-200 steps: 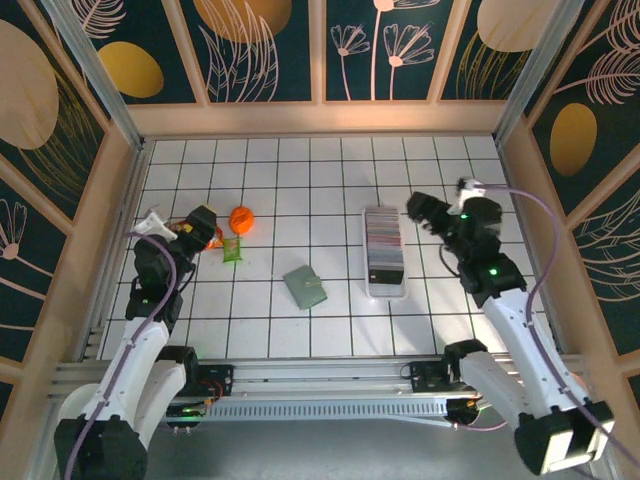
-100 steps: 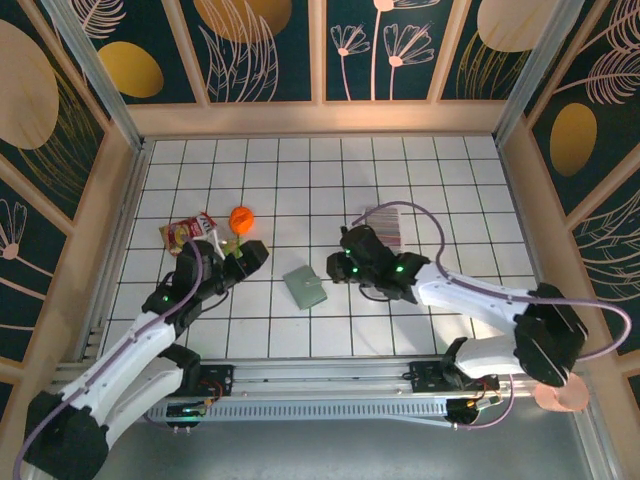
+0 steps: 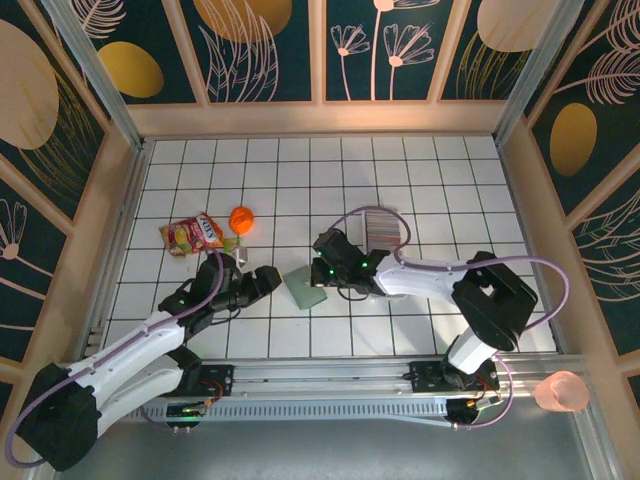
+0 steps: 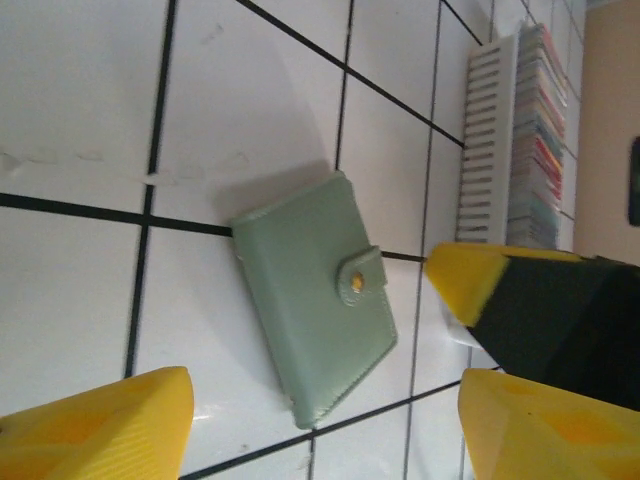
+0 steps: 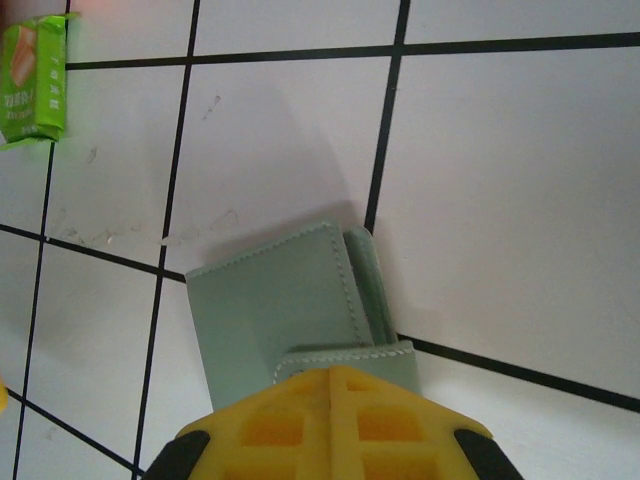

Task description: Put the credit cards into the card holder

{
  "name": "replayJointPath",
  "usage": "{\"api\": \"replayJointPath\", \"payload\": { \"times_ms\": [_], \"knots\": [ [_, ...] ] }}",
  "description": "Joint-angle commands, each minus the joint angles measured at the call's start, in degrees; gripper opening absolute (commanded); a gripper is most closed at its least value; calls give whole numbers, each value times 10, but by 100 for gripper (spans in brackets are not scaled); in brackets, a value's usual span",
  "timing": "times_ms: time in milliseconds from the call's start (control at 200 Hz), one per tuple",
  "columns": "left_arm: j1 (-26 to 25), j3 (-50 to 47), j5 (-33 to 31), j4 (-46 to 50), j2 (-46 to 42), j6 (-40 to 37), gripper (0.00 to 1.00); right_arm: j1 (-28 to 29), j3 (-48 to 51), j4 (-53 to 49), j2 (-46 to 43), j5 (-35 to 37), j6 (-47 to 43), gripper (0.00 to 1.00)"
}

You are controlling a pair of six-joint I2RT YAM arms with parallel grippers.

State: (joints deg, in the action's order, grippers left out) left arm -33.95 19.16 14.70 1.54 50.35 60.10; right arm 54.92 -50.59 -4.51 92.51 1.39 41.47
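Note:
The sage-green card holder (image 3: 305, 286) lies closed on the white tiles, its clasp tab (image 4: 360, 280) snapped down. My left gripper (image 3: 268, 277) hovers just left of it, open. In the left wrist view its yellow fingers (image 4: 100, 430) stand wide apart either side of the card holder's (image 4: 315, 305) near corner. My right gripper (image 3: 326, 270) is shut, its joined yellow tips (image 5: 330, 400) at the tab end of the card holder (image 5: 270, 300); nothing shows between them. The credit cards (image 4: 535, 130) stand edge-on in a long white tray (image 4: 485, 140).
An orange ball (image 3: 241, 218), a red snack packet (image 3: 193, 233) and a small green packet (image 5: 35, 75) lie left of the card holder. The right arm crosses over the near part of the tray (image 3: 385, 222). A pink cup (image 3: 560, 392) sits off the table at the lower right.
Both arms swung in from the sides to the card holder. The right gripper went from open to shut. The left gripper's jaws narrowed a little.

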Motion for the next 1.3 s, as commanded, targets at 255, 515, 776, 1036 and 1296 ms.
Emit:
{"api": "replayJointPath", "payload": {
  "times_ms": [255, 515, 776, 1036, 1296],
  "knots": [
    [-30, -40, -35, -63, -1, 64, 58, 8, -15, 21, 41, -23, 6, 0],
    [-44, -53, -35, -88, 14, 79, 57, 10, 24, 19, 43, -7, 22, 0],
    [-56, -68, -42, -132, 29, 94, 51, 7, 54, 33, 47, 8, 30, 0],
    [-90, -73, -68, -194, 68, 106, 42, 6, 86, 46, 33, 12, 55, 0],
    [-128, -53, -99, -239, 148, 104, 43, 6, 99, 45, 27, 18, 66, 0]
  ]
}}
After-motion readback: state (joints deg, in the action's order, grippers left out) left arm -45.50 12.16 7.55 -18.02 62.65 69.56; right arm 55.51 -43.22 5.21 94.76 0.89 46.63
